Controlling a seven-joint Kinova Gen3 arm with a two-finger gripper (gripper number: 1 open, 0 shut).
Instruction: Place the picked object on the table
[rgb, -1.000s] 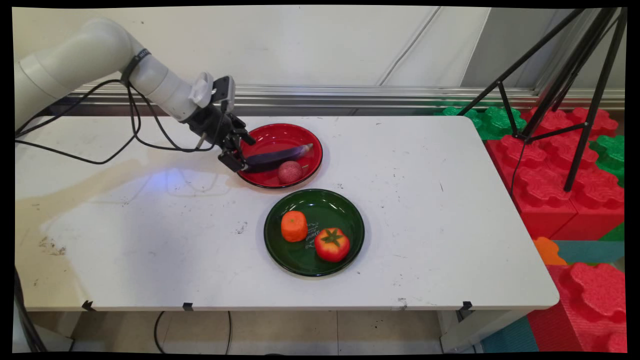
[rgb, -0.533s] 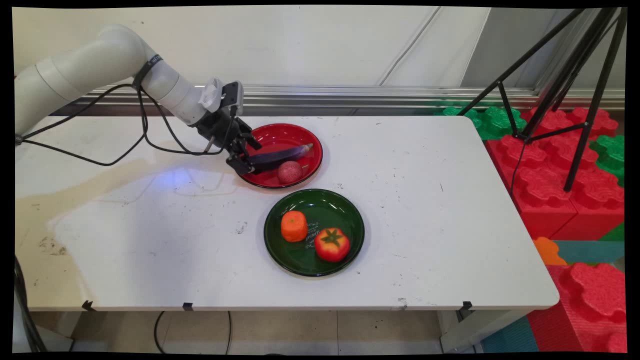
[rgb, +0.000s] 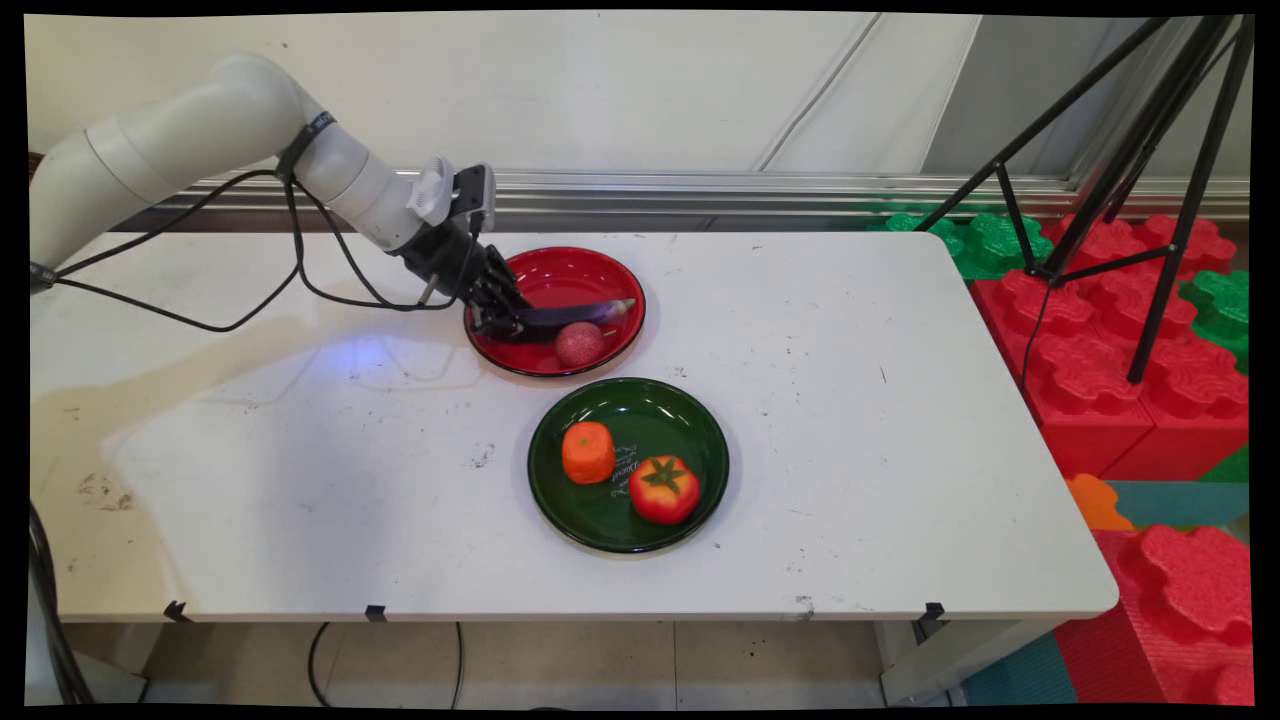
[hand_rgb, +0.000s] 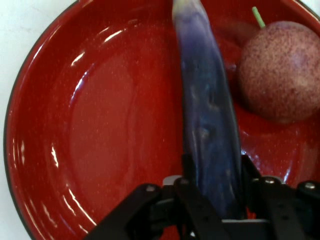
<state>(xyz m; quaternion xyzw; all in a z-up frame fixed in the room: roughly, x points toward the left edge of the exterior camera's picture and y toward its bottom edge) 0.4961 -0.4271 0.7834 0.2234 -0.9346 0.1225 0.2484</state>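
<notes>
A long purple eggplant (rgb: 570, 317) lies across the red plate (rgb: 575, 270), and my gripper (rgb: 503, 322) is shut on its near end at the plate's left rim. In the hand view the eggplant (hand_rgb: 207, 130) runs up between the two black fingers (hand_rgb: 189, 175), which press on its sides. A round reddish-purple fruit (rgb: 580, 343) with a green stem sits on the same plate just beside the eggplant, and in the hand view this fruit (hand_rgb: 280, 70) is at the upper right. The red plate (hand_rgb: 100, 130) fills the hand view.
A dark green plate (rgb: 690, 425) nearer the front holds an orange carrot piece (rgb: 588, 452) and a red tomato (rgb: 664, 489). Red and green foam blocks (rgb: 1110, 330) and a black tripod (rgb: 1150, 150) stand off the table's right end. Black cables (rgb: 230, 300) hang from the arm.
The arm has moved right and lowered, bringing the gripper over the red plate's left rim. The eggplant's far tip has dropped from its raised tilt and now lies flatter in the plate.
</notes>
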